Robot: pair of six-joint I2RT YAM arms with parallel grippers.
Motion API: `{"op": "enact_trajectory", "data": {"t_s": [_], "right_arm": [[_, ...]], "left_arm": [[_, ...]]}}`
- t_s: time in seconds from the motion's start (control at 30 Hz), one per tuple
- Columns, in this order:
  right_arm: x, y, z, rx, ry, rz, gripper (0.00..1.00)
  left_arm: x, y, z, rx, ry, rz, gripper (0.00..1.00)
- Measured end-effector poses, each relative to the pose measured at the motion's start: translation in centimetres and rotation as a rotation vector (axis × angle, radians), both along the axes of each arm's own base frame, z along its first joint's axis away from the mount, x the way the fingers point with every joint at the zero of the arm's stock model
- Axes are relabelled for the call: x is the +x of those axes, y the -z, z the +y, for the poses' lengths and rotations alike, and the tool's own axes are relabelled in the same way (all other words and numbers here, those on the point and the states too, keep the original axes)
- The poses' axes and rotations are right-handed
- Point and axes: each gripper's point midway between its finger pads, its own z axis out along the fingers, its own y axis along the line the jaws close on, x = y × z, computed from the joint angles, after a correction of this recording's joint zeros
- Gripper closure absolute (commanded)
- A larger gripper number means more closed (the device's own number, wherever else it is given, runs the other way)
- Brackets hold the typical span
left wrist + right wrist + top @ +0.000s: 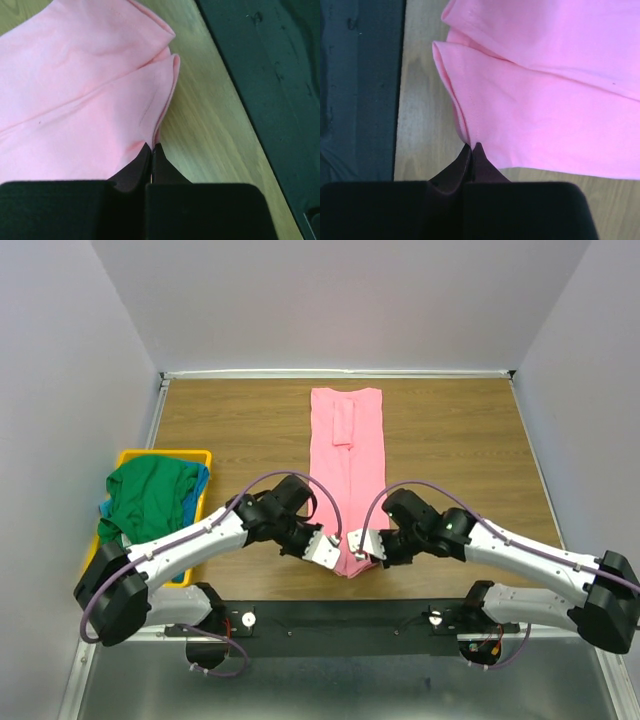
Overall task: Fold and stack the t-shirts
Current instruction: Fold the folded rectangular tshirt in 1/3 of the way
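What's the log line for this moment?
left gripper: shut on pink t-shirt near hem | right gripper: shut on same hem | pink t-shirt: narrow strip on table | green t-shirt: in yellow bin

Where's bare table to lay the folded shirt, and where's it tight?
The table is bare right of the pink shirt, and in a smaller patch between the shirt and the yellow bin. Crowded at the near edge, where the left gripper and right gripper pinch the shirt's hem.
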Motion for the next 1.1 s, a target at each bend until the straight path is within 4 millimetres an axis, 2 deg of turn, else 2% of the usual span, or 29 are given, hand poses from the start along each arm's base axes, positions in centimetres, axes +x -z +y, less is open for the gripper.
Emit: {"op": "enact_trajectory", "data": {"t_s": [0.1, 0.27, 0.33, 0.57, 0.67, 0.8, 0.97, 1.1], "right_arm": [[1.1, -0.8, 0.2, 0.0, 0.026, -0.023, 1.0], [4.2, -2.4, 0.8, 0.015, 0.081, -0.047, 1.0], [6.2, -2.5, 0.7, 0.008, 0.114, -0.05, 0.99], [12.4, -1.6, -0.2, -0.03, 0.177, -0.042, 1.0], [14.1, -1.3, -0.3, -0.035, 0.174, -0.044, 0.99], [16.5, -1.2, -0.3, -0.037, 0.175, -0.053, 1.0], [20.2, -1.4, 0.0, -0.026, 0.183, -0.076, 1.0], [22.5, -1.3, 0.1, -0.021, 0.191, -0.087, 0.99]], "left_arm": [[1.4, -0.4, 0.6, 0.01, -0.041, 0.007, 1.0], [7.4, -1.8, 0.8, 0.008, -0.13, -0.026, 1.0], [9.7, -2.0, 0.9, 0.008, -0.153, -0.042, 1.0], [13.4, -1.8, 0.8, 0.018, -0.182, -0.049, 1.0], [15.4, -1.6, 0.8, 0.021, -0.204, -0.047, 1.0], [19.1, -1.3, 1.2, 0.02, -0.249, -0.057, 1.0], [22.9, -1.2, 1.5, 0.017, -0.286, -0.073, 1.0], [24.8, -0.8, 1.8, 0.02, -0.298, -0.079, 1.0]]}}
